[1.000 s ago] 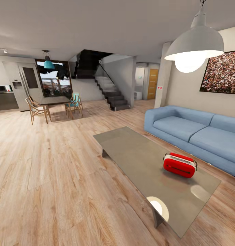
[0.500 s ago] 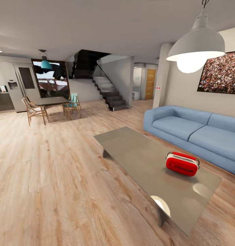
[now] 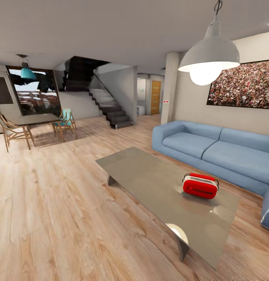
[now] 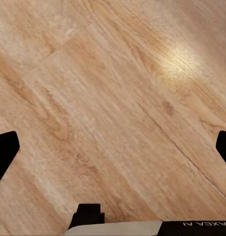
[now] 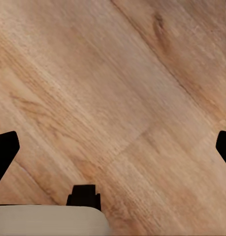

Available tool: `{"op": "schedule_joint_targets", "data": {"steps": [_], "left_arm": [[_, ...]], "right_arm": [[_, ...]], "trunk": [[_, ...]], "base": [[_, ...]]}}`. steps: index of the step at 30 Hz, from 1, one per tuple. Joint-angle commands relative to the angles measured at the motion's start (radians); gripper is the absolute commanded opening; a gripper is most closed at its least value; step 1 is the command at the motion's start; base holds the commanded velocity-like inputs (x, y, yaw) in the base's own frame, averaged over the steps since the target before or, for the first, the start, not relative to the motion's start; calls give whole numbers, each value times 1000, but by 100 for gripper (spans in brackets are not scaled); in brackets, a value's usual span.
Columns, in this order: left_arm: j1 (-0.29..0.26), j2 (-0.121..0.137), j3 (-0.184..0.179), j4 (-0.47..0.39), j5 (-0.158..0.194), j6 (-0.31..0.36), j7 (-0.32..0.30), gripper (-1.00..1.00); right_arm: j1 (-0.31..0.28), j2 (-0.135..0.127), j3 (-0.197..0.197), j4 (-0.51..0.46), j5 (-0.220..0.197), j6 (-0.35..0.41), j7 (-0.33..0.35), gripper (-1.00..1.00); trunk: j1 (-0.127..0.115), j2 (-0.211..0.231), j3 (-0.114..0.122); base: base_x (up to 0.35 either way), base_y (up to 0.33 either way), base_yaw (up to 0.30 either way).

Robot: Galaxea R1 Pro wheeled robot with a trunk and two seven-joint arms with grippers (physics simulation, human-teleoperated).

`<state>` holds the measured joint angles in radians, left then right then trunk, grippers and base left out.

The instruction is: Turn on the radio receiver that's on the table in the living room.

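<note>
Lower right of centre in the head view: radio (image 3: 200,186), red with white sides, thin loop handle on top, sitting upright on the bench (image 3: 150,175). It's toward the bench's right-hand, sofa-side part, apart from every edge. Bench top is glossy grey; lamp reflection shows near its lower corner. Blue sofa (image 3: 212,150) runs along the right behind the bench, near but not touching. White dome lamp (image 3: 209,56) hangs upper right, lit. Crowd photo (image 3: 243,84) on the wall right of it. Wood plank floor (image 3: 52,203) fills the left and bottom. Dark stairs (image 3: 111,107) upper centre; dining table with wooden chairs (image 3: 29,123) at the left edge, well apart from the bench.

Left tool (image 4: 113,147): fingertips spread to both frame edges, released, nothing between, floor beneath. Right tool (image 5: 113,147): same, spread wide, nothing held, over floor planks.
</note>
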<state>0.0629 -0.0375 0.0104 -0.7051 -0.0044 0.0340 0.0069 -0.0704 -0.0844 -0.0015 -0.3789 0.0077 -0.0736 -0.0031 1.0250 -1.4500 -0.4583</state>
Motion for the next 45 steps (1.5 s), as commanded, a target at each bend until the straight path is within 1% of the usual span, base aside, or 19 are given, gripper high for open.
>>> {"op": "schedule_joint_targets", "data": {"steps": [1,13,30,45], "left_arm": [[0,4,7,-2,2,0,-1,100],[0,7,13,1,-3,1,0,100],[0,8,14,1,-3,1,2,100],[0,7,14,2,-5,1,3,100]], "right_arm": [[0,0,0,0,0,0,0,100],[0,0,0,0,0,0,0,100],[0,0,0,0,0,-2,0,100],[0,0,0,0,0,-2,0,100]], "trunk": [[0,0,1],[0,0,7],[0,0,7],[0,0,7]], "base": [[99,46,-263],[246,167,-265],[280,170,-275],[275,222,-277]]}}
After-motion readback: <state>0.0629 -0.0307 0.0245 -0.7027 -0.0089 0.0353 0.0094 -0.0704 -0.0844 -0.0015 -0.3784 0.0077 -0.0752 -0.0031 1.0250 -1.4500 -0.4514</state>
